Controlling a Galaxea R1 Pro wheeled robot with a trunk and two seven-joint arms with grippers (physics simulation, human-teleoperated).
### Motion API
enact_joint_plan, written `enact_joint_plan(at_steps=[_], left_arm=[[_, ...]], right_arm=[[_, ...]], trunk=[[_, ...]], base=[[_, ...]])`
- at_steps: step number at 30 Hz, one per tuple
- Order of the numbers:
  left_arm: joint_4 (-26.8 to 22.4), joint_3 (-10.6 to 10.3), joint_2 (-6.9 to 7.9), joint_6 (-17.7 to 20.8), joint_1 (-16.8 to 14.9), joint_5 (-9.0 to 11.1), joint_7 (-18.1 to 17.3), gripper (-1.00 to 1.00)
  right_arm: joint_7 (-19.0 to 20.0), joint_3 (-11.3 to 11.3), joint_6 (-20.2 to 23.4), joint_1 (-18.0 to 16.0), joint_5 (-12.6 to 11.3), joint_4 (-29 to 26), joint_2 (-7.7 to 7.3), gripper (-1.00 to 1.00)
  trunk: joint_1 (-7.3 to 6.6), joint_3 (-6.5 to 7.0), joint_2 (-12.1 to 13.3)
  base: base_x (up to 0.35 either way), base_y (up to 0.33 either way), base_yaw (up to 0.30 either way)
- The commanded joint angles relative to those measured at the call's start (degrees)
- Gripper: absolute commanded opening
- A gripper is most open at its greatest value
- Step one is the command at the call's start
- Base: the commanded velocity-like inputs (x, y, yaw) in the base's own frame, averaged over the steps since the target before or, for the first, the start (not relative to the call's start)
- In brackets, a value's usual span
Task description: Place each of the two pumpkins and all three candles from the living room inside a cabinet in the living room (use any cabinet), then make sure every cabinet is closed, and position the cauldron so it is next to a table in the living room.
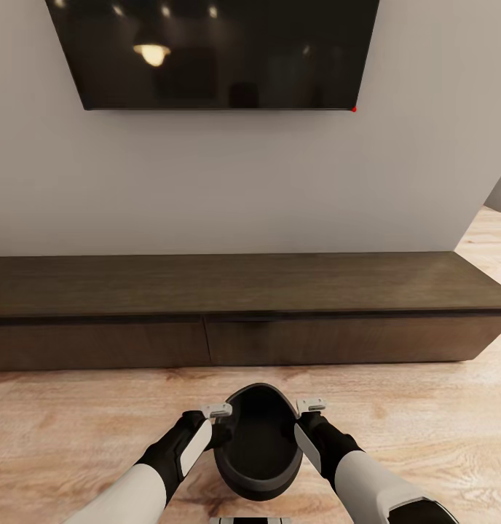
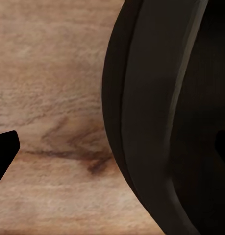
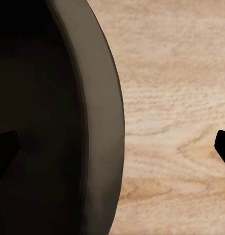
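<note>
Both arms have the dark cauldron (image 1: 259, 444) between them, left gripper (image 1: 220, 429) and right gripper (image 1: 303, 423) each straddling its rim, both open; beyond them stands the closed cabinet (image 1: 243, 320).

Home living room: wall-mounted TV (image 1: 214, 51), low dark media cabinet (image 1: 243, 309), wood floor (image 1: 76, 429).

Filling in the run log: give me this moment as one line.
cauldron between open left claw and open right claw | cabinet ahead, drawers closed | above wood floor
</note>
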Motion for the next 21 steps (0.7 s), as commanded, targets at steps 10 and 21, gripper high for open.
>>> enact_joint_plan(at_steps=[10, 21], left_arm=[[0.0, -0.2, 0.00, 0.1, 0.0, 0.5, 0.3, 1.00], [0.0, -0.2, 0.00, 0.1, 0.0, 0.5, 0.3, 1.00]], right_arm=[[-0.5, 0.4, 0.3, 0.0, -0.6, -0.1, 0.00, 1.00], [-0.5, 0.4, 0.2, 0.0, -0.6, -0.1, 0.00, 1.00]], trunk=[[-0.01, -0.05, 0.0], [0.07, -0.71, -0.1]], base=[[0.000, 0.000, 0.000], [0.000, 0.000, 0.000]])
